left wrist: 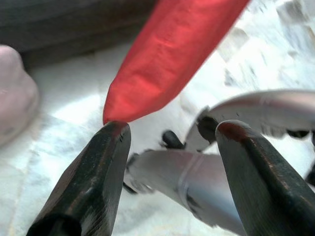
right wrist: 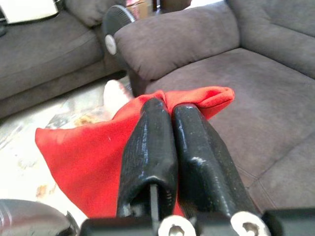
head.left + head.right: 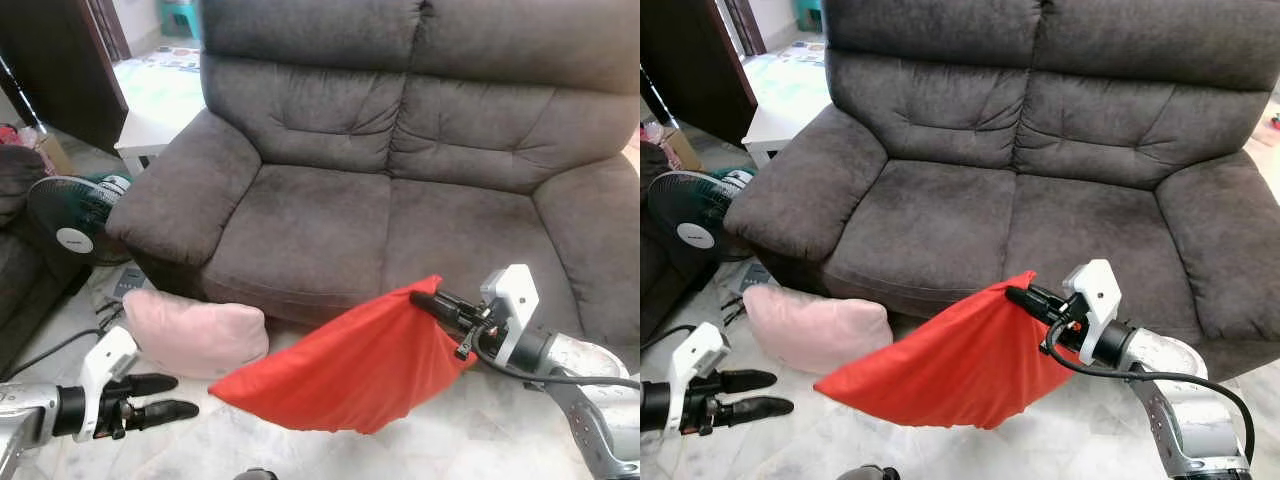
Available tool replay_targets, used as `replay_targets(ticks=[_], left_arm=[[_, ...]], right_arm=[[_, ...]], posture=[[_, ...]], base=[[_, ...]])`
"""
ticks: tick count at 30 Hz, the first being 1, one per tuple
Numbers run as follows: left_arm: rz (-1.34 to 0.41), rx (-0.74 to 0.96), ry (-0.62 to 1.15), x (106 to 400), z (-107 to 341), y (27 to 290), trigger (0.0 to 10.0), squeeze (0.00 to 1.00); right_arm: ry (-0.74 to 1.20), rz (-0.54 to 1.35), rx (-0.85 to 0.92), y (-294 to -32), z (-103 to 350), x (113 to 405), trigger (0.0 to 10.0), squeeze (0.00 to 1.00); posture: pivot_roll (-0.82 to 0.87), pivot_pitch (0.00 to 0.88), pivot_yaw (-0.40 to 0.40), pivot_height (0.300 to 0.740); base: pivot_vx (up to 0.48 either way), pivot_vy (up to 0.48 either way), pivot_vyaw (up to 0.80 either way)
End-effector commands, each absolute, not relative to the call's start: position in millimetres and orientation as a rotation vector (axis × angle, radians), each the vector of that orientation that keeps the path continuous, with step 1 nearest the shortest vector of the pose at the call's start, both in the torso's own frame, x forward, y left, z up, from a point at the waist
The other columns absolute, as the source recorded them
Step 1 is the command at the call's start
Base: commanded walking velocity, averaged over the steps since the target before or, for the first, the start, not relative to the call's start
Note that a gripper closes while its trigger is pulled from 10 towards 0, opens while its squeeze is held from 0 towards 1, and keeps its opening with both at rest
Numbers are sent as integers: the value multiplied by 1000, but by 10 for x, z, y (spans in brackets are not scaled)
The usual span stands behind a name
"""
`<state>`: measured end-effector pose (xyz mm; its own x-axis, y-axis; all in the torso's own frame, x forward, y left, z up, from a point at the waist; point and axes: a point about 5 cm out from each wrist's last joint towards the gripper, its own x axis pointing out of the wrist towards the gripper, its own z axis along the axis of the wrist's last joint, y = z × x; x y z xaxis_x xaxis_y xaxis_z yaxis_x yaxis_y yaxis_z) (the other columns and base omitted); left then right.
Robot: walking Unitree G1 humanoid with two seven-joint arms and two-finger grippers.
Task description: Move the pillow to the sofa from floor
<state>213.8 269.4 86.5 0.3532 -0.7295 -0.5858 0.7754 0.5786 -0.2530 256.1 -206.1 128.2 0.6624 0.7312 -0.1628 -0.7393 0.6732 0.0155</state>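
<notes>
— two pillows logged: red pillow (image 3: 345, 370) pinched at one corner by our right claw (image 3: 422, 298), hanging above the floor (image 3: 480, 420) before the sofa (image 3: 330, 230).
— left claw (image 3: 170, 396) spread, empty; pink pillow (image 3: 195, 335) on floor.

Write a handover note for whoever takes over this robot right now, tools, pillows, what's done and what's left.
Right tool: shut on a corner of the red pillow, which hangs lifted in front of the sofa.
Left tool: open, holding nothing, low beside the pink pillow.
Pink pillow lies on the floor against the sofa's front.
Done: red pillow picked up.
Left: carry it over the seat and release it; the pink one may follow.
</notes>
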Motion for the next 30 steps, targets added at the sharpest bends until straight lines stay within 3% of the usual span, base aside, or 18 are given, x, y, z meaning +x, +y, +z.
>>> replay_targets(ticks=[1,6,13,22,24,30], left_arm=[[-995,115,761,2124,869,2725,10000,0],[-1023,295,915,2049,624,2787,10000,0],[-962,561,847,2236,464,2746,10000,0],[-1052,558,688,2383,376,2345,10000,0],[-1125,497,619,2434,436,2128,10000,0],[-1188,482,613,2443,467,2058,10000,0]], right_arm=[[31,895,-98,-1998,1569,2555,10000,0],[45,955,-89,-1994,1585,2489,10000,0],[39,978,-89,-1934,1604,2484,10000,0],[33,1006,-83,-1852,1614,2482,10000,0],[31,1031,-75,-1774,1599,2483,10000,0],[22,1052,-61,-1712,1602,2484,10000,0]], posture=[[100,32,-15,740],[98,32,-16,740],[101,36,-17,740],[93,38,-19,740],[89,36,-19,740],[91,36,-17,740]], base=[[0,0,0],[0,0,0],[0,0,0],[0,0,0],[0,0,0],[0,0,0]])
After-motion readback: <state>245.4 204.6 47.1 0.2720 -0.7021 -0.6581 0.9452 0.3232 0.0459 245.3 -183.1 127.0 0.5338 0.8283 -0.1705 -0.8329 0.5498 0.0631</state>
